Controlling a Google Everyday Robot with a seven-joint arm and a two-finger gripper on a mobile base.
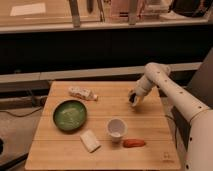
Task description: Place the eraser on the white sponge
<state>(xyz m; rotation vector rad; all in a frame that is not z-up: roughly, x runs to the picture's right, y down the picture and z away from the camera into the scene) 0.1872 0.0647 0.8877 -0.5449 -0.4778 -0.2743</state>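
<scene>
Camera view: your gripper (pixel 135 98) hangs over the table's (pixel 150 125) right side; open or closed, you cannot tell. Pass around the white cup (pixel 116 128), then descend squarely over the white sponge (pixel 90 141).

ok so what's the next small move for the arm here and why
Probably carry the gripper across toward the white sponge, staying high enough to pass the white cup. It hangs well apart from the sponge, with the cup roughly between them. I cannot tell whether it holds the eraser.

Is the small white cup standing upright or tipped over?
Upright: the small white cup shows its round open mouth facing up. The gripper hangs over the wooden table, far right.
</scene>
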